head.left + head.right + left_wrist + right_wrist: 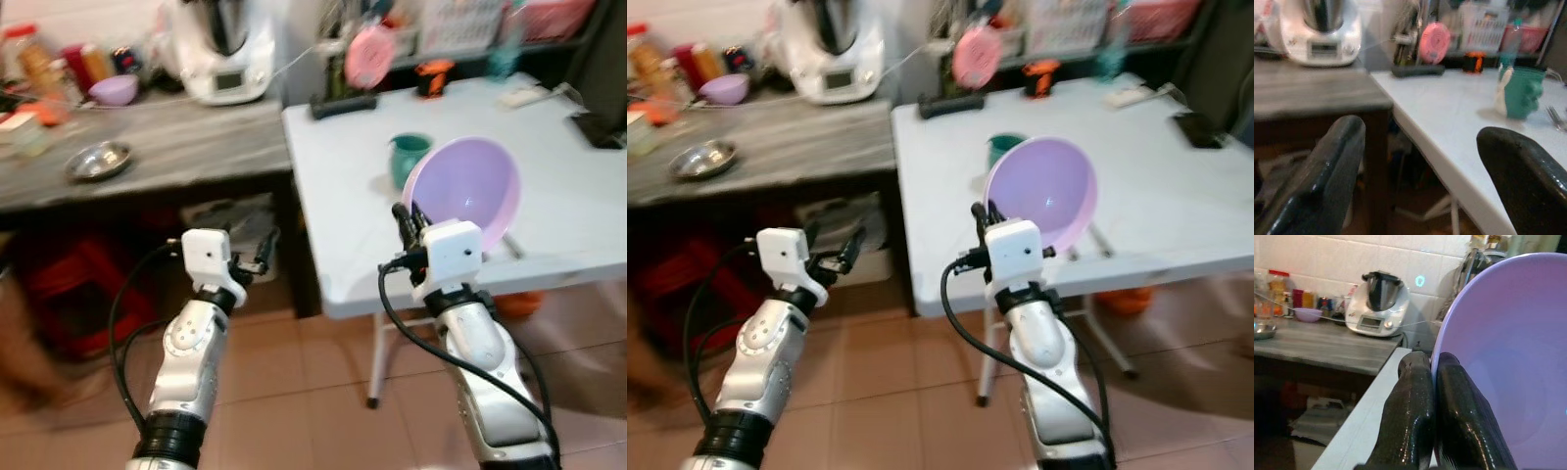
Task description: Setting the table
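Note:
A large lilac bowl (465, 191) is held on edge over the near part of the white table (333, 176), my right gripper (409, 221) shut on its rim. In the right wrist view the two black fingers (1415, 406) pinch the bowl's rim (1508, 357). A teal mug (408, 157) stands on the table just behind the bowl, and a fork (1556, 117) lies near it. My left gripper (263, 250) hangs open and holds nothing, off the table's left corner above the floor; its fingers (1327, 181) stand wide apart.
A grey counter (186, 147) to the left carries a white kitchen machine (227, 49), a steel dish (98, 160), a small lilac bowl (115, 90) and jars. A pink round object (369, 57), a black bar (343, 105) and an orange-black item (432, 76) sit at the table's back. Tiled floor lies below.

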### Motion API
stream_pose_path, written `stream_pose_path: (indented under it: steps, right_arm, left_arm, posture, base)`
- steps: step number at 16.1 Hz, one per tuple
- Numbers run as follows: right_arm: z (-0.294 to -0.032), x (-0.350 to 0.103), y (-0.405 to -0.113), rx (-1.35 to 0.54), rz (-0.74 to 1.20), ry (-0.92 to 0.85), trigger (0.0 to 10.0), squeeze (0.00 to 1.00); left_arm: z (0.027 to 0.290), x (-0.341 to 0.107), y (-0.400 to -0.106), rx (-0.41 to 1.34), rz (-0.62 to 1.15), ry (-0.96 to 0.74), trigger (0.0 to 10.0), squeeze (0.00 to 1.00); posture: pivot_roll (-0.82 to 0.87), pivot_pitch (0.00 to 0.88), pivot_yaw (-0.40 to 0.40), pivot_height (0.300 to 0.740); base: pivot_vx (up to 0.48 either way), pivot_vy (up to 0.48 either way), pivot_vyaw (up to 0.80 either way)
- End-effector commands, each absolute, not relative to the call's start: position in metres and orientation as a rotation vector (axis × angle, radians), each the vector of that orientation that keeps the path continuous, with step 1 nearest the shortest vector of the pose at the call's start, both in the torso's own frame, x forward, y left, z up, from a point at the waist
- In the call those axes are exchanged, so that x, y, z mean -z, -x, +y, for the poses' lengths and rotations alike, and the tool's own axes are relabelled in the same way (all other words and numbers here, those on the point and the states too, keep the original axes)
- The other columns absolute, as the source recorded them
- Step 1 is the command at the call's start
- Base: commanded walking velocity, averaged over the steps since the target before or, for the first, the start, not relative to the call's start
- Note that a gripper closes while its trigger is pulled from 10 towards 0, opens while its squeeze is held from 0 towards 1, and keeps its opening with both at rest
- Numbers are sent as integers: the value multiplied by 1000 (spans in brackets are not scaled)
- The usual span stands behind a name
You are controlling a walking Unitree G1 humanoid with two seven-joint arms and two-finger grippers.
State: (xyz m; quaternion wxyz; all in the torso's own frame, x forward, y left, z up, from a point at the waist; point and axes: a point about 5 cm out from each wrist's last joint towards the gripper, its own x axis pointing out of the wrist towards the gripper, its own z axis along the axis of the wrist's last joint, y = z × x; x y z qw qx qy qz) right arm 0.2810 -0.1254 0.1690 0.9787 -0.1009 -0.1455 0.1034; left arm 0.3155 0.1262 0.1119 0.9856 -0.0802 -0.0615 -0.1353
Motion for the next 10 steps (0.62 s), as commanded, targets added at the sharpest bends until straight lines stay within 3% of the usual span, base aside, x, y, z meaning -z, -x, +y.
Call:
stream_pose_path:
  steps: [1, 2, 10]
  right_arm:
    - [-120, -175, -281, -223, -322, 190, 10000, 0]
    - [-120, -175, -281, -222, -322, 189, 10000, 0]
    - [-122, -175, -281, -216, -326, 186, 10000, 0]
  left_arm:
    - [136, -114, -317, 241, -129, 137, 10000, 0]
    - [136, -114, -318, 240, -129, 136, 10000, 0]
    - [133, -113, -318, 245, -127, 135, 10000, 0]
  posture:
    - [-128, 5, 120, 740]
    - [-127, 4, 120, 740]
    - [-133, 3, 123, 740]
  base:
    - [0, 311, 587]
    - [0, 307, 563]
    - [0, 315, 0]
